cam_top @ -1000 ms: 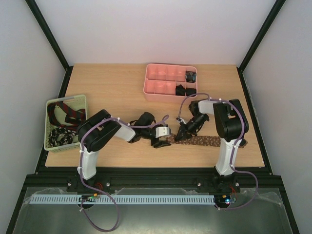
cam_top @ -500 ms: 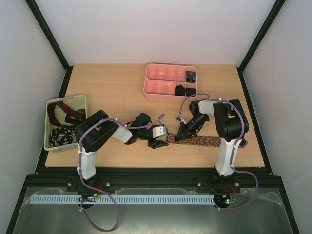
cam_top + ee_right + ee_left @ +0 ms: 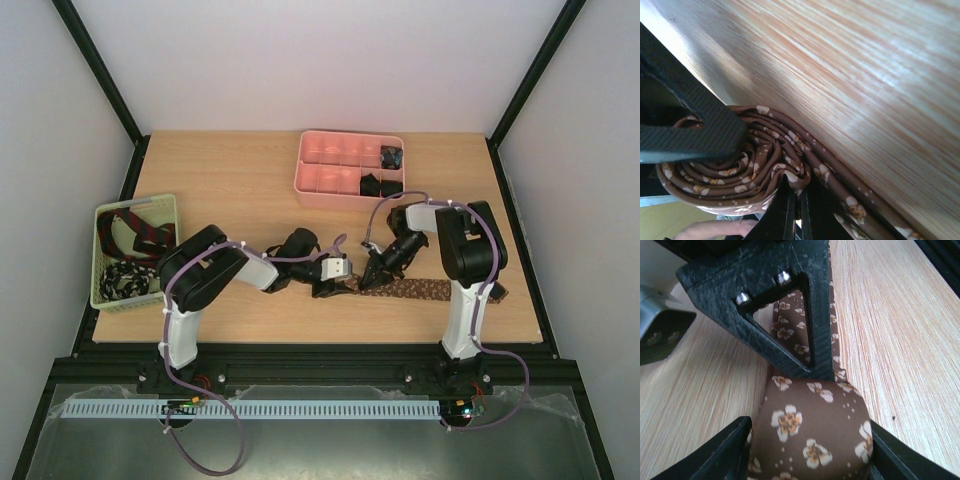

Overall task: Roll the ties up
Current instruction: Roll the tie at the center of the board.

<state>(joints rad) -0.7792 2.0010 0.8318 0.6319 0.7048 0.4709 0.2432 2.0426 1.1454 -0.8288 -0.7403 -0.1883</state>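
Note:
A brown tie with pale flower print lies along the near table edge, its flat tail (image 3: 440, 291) running right. Its left end is wound into a coil (image 3: 810, 430), also seen end-on as a spiral (image 3: 740, 165). My left gripper (image 3: 807, 445) is shut on the coil, one finger (image 3: 725, 452) pressed on each side. My right gripper (image 3: 796, 200) is shut, pinching the fabric at the spiral's edge. In the top view the left gripper (image 3: 333, 285) and right gripper (image 3: 372, 277) meet at the coil. Other ties lie in the green basket (image 3: 103, 218).
A pink compartmented tray (image 3: 330, 180) stands at the back centre with small black coils (image 3: 390, 157) in its right cells. The basket sits at the table's left edge. The table's front edge runs just below the tie.
The left gripper drew slightly left, then came back right onto the coil, and its jaws narrowed around it. The right gripper stayed shut at the coil's edge.

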